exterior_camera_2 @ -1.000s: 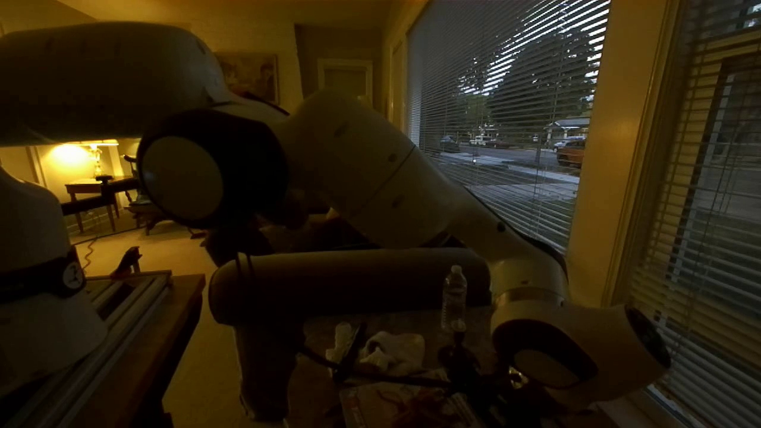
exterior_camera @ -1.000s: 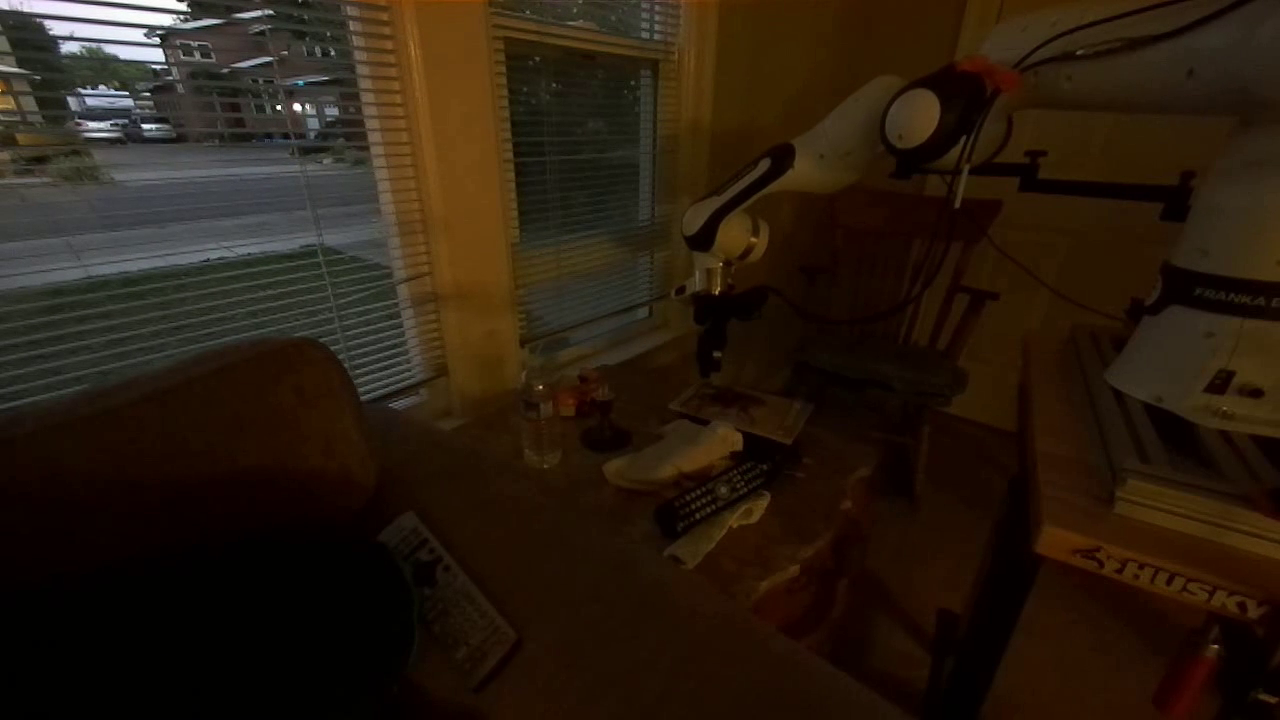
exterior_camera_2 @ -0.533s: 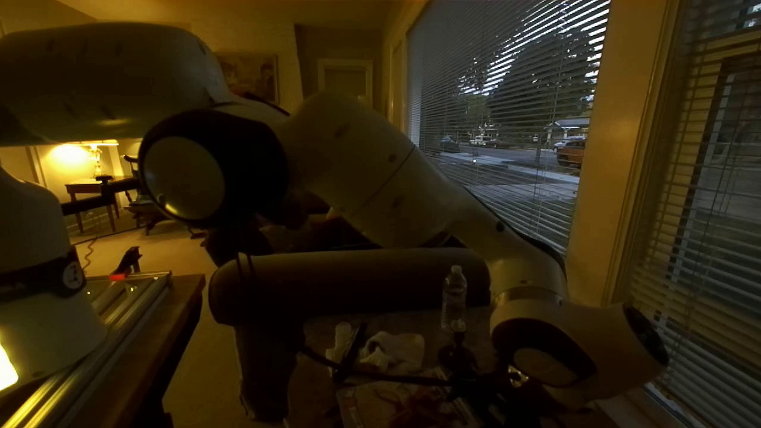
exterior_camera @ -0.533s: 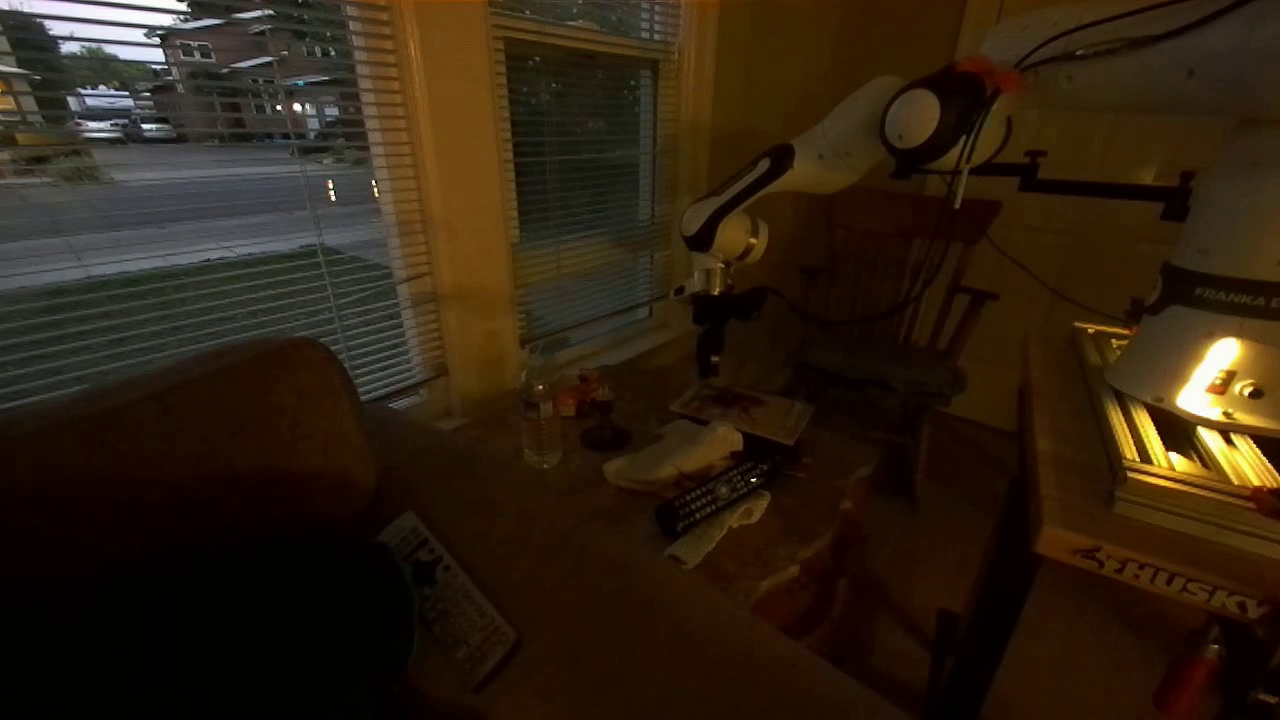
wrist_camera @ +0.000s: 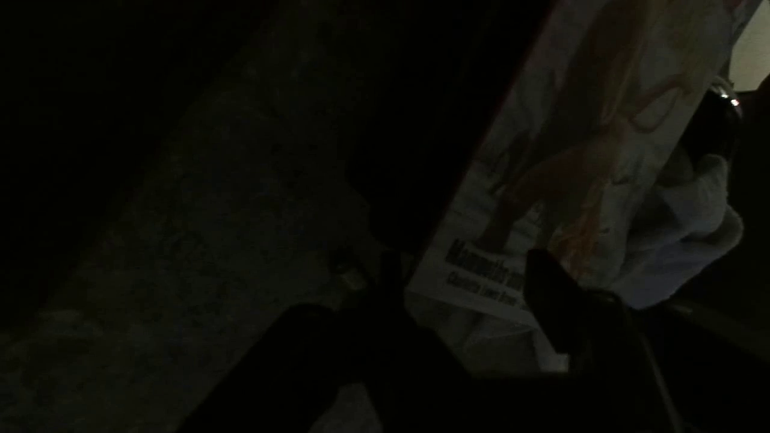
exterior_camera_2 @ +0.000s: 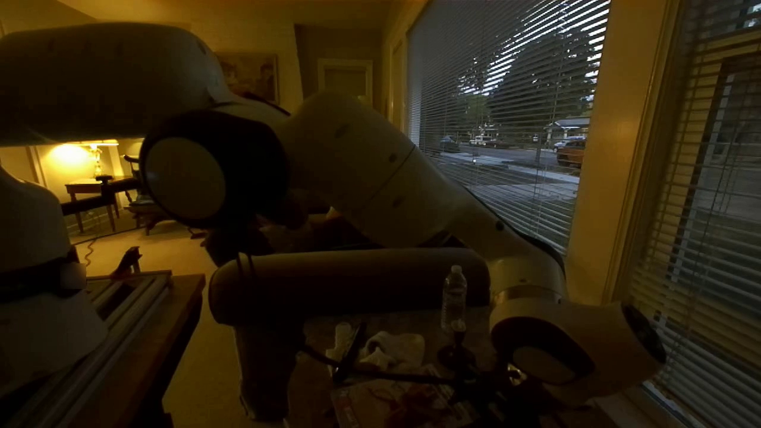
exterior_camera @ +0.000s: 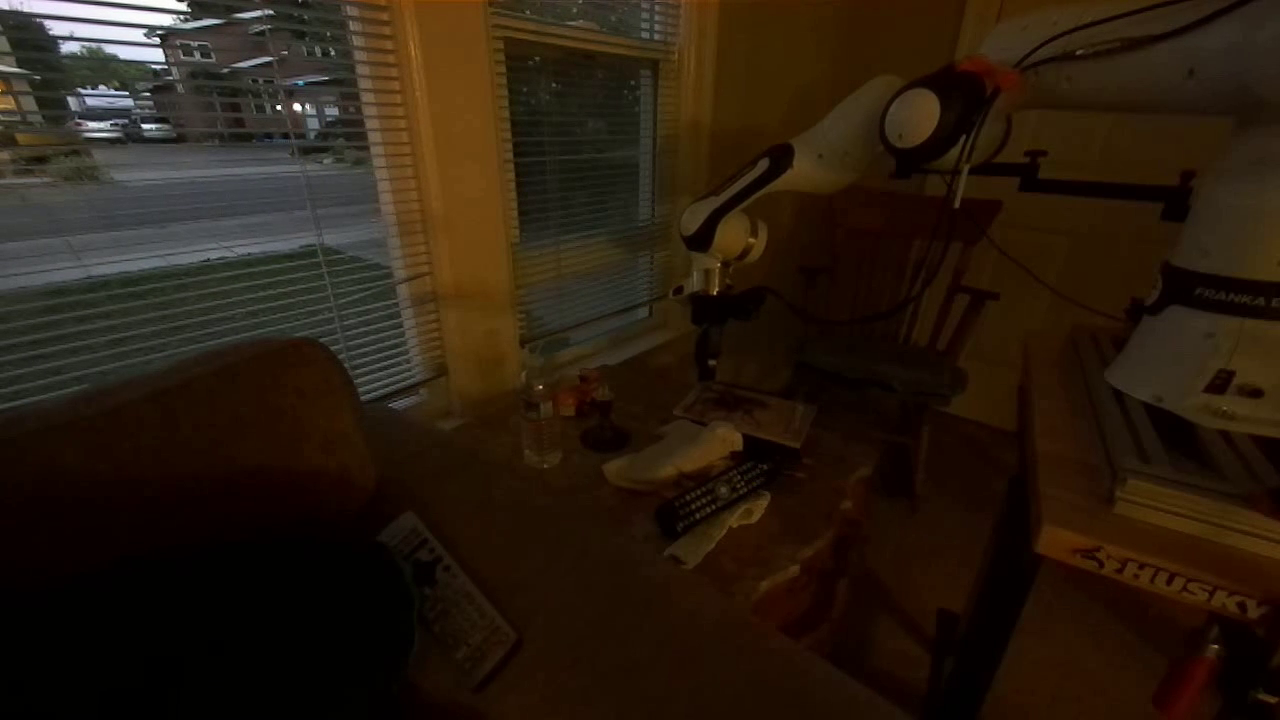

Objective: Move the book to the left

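Note:
The book [wrist_camera: 559, 174], pale with a reddish-brown picture and dark lettering at its end, runs up to the right in the dim wrist view. On the table in an exterior view the book [exterior_camera: 755, 412] lies flat, below my gripper [exterior_camera: 707, 374]. My gripper [wrist_camera: 463, 258] has its fingers well apart at the lettered end, one beside the left corner, the other overlapping the far corner and hiding it. Whether both fingers touch the book is too dark to tell. In an exterior view the arm partly covers the book [exterior_camera_2: 386, 401].
A white cloth [exterior_camera: 672, 457], a remote [exterior_camera: 715, 495] and a smaller cloth [exterior_camera: 718, 530] lie in front of the book. A bottle [exterior_camera: 541, 430] and a dark candle holder [exterior_camera: 605, 430] stand nearby. Window blinds [exterior_camera: 590, 190] rise behind the table.
The fingers have drawn closer together. The book has slid slightly, away from the window side, while the arm has barely moved. A bright light on the robot base half a second ago is gone.

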You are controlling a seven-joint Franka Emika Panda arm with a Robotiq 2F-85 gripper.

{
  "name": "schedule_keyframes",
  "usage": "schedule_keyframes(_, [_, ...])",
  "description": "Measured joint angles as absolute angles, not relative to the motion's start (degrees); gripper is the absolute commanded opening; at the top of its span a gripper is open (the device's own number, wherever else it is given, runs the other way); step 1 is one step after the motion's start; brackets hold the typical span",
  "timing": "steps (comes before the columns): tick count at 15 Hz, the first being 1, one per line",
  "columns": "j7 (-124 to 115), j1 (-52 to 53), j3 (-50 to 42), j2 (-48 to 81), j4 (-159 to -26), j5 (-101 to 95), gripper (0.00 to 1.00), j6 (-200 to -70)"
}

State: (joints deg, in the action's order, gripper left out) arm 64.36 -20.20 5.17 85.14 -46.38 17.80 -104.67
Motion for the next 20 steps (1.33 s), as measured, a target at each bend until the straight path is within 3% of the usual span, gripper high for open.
schedule_keyframes(2, [64.4,-20.2,5.3,85.1,-46.4,17.8,0.3,-104.8])
schedule_keyframes(3, [64.4,-20.2,5.3,85.1,-46.4,17.8,0.18,-104.8])
schedule_keyframes(7, [64.4,-20.1,5.7,85.1,-46.4,17.8,0.03,-104.9])
schedule_keyframes(20, [64.0,-19.0,7.2,84.8,-45.5,17.8,0.01,-104.9])
